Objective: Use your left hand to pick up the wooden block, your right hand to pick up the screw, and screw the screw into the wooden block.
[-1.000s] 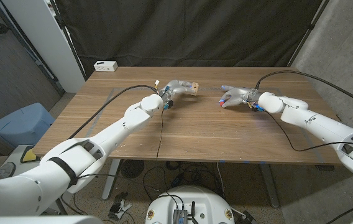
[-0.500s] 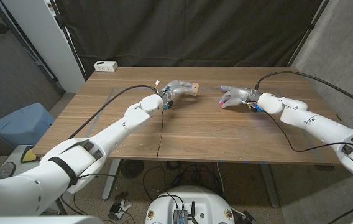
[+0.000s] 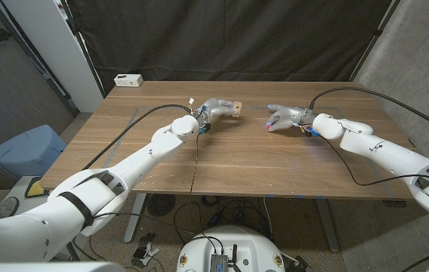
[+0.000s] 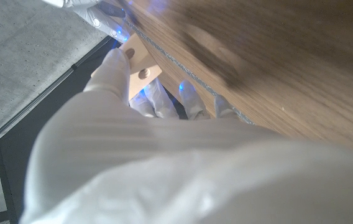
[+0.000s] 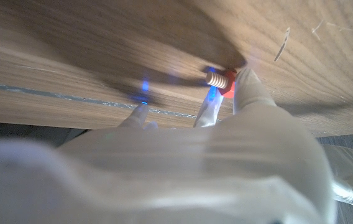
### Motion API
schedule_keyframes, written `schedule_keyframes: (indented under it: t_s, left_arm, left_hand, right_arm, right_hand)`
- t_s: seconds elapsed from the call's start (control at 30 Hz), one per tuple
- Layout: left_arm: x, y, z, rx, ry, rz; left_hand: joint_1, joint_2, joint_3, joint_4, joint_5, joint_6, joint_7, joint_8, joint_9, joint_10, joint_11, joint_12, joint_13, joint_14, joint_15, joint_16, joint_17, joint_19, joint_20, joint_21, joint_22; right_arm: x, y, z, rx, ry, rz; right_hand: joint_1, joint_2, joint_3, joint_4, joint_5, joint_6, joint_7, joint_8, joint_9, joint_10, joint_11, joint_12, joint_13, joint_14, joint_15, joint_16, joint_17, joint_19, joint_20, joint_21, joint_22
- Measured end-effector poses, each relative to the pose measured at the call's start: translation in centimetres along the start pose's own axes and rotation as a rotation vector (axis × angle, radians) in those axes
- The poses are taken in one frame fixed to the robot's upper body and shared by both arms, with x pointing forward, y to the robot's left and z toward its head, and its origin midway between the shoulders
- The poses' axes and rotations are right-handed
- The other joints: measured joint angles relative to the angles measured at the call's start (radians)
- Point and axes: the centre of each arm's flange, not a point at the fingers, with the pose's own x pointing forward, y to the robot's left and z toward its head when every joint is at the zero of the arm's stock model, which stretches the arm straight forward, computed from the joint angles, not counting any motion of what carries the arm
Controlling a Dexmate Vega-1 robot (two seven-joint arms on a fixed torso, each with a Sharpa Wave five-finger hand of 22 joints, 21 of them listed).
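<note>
Head view: both hands over the wooden table [image 3: 222,162], each holding its part.
Left hand [image 3: 213,109] grips a pale wooden block [image 3: 235,107] (holes visible in the left wrist view); right of it, right hand [image 3: 286,119] pinches the red-headed, threaded screw [image 5: 216,78].

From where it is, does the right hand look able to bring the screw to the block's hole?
Probably yes. The right hand pinches the screw; the left hand holds the wooden block with its hole uncovered, bare table between.

A wooden table [image 3: 275,170] stands before a black curtain [image 3: 229,38], with grey walls [image 3: 418,68] to the sides, a white box [image 3: 128,79] at its far corner and a blue bin [image 3: 26,151] on the floor.
</note>
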Motion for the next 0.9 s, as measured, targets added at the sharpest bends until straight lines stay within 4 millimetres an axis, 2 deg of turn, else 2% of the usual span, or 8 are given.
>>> schedule_keyframes:
  t_s: [0.43, 0.9]
  left_arm:
    - [-0.04, -0.11, -0.04, -0.003, 0.001, -0.006]
    - [0.12, -0.3, -0.23, -0.005, 0.004, -0.018]
  left_hand:
    - [0.0, 0.0, 0.0, -0.001, 0.006, 0.0, 0.0, -0.001, 0.0, 0.0, 0.0, -0.004, 0.0, 0.0, 0.0, 0.0, 0.0, 0.0, 0.0, 0.0, 0.0]
    - [0.0, 0.0, -0.003, -0.003, 0.006, 0.0, 0.0, -0.004, 0.0, -0.001, 0.0, -0.007, -0.001, 0.0, 0.0, 0.0, 0.0, 0.0, 0.0, 0.0, 0.0]
  right_arm:
    - [-0.33, -0.17, -0.01, 0.005, 0.0, -0.013]
    - [-0.79, -0.33, -0.19, 0.067, -0.004, -0.047]
  right_hand:
    - [0.004, -0.004, 0.0, 0.0, 0.0, 0.011, 0.0, 0.004, 0.003, 0.005, 0.005, 0.0, 0.0, 0.004, -0.003, 0.0, 0.0, 0.004, -0.004, 0.0, 0.0]
    - [0.004, -0.004, 0.0, 0.0, -0.001, 0.014, -0.004, 0.012, 0.008, 0.013, -0.002, 0.0, 0.0, 0.007, -0.007, 0.0, 0.0, 0.013, -0.002, 0.0, 0.0]
